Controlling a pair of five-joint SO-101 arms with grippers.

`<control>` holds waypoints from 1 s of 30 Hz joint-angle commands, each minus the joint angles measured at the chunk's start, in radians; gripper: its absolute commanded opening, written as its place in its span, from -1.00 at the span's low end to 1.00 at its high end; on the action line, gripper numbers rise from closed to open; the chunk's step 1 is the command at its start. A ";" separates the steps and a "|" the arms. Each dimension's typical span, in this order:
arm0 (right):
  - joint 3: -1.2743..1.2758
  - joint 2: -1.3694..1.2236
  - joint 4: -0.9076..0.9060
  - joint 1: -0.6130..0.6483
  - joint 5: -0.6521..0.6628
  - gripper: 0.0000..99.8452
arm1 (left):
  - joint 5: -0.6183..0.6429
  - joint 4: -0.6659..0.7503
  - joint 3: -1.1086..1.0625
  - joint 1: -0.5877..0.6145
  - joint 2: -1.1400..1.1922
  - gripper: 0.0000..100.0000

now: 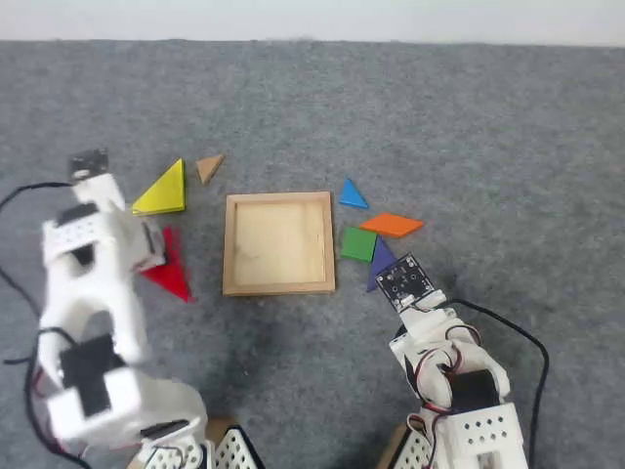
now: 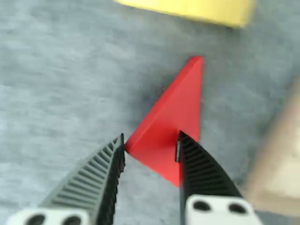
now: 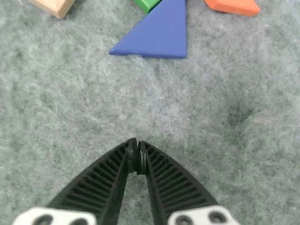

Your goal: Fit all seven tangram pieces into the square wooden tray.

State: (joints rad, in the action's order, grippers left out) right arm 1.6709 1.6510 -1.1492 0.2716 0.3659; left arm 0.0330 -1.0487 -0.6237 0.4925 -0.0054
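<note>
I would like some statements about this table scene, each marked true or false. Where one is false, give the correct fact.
1. The wooden tray has no piece inside it. True.
2. The right gripper is shut, with nothing between its fingers. True.
3. The green square is stacked on top of the orange parallelogram. False: it lies flat on the carpet next to it.
4. The left gripper is at the yellow triangle. False: it is open, with a corner of the red triangle between its fingers.
</note>
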 commanded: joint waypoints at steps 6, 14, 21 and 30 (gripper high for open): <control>0.003 -0.007 -0.002 -0.010 -0.005 -0.99 | 0.066 -0.002 -0.102 -0.160 -0.293 -0.68; 0.003 -0.007 -0.002 -0.010 -0.005 -0.99 | 0.101 -0.011 -0.108 -0.293 -0.269 -0.68; 0.003 -0.007 -0.002 -0.010 -0.005 -0.99 | 0.152 -0.002 -0.110 -0.025 -0.327 -0.70; 0.003 -0.007 -0.002 -0.010 -0.005 -0.99 | 0.149 0.002 -0.157 0.005 -0.207 -0.46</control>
State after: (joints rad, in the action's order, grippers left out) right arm 1.6709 1.6510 -1.1492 0.2716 0.3659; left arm 0.1711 -1.0457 -0.8002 0.4895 -0.2785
